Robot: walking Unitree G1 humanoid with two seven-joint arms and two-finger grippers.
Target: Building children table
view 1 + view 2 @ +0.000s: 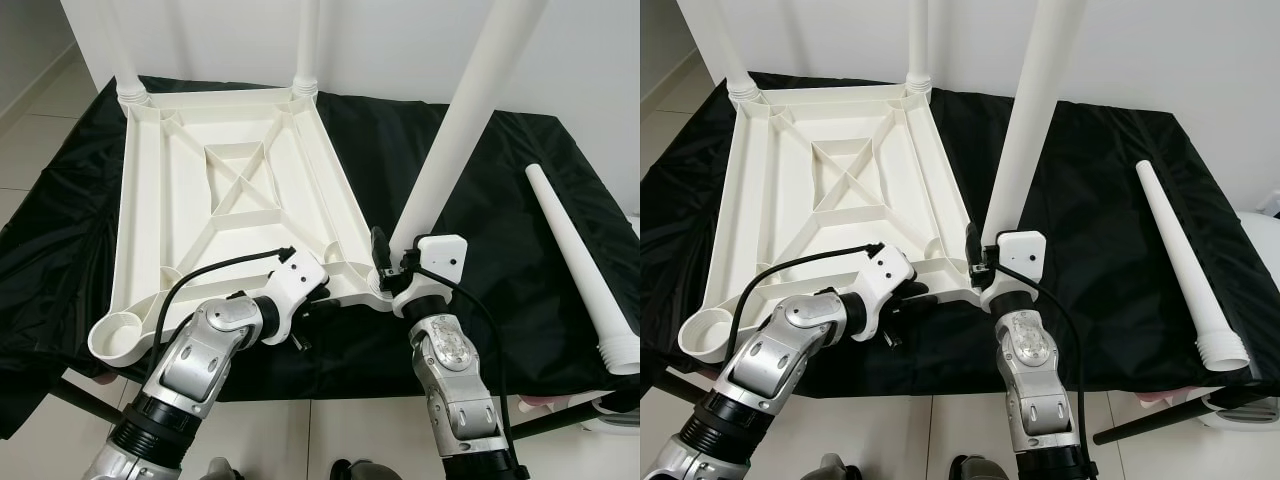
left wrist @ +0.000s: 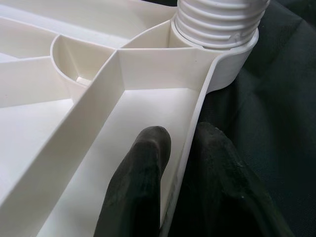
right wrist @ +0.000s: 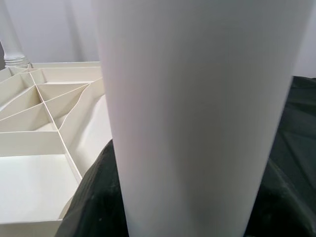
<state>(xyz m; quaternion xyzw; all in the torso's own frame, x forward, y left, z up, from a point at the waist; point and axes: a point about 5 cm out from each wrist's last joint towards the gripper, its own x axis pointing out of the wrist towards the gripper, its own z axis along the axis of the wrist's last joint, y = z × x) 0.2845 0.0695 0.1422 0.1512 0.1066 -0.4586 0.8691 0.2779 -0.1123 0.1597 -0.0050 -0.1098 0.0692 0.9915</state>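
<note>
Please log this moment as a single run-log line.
left gripper: shut on white plastic tabletop rim | right gripper: shut on white tapered leg | loose leg: on black cloth

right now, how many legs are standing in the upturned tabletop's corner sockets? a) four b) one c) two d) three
d) three: two legs stand at the far corners, and a third leg, gripped by the right claw, stands in the near right socket. The near left socket is empty, and the spare leg lies on the black cloth.
</note>
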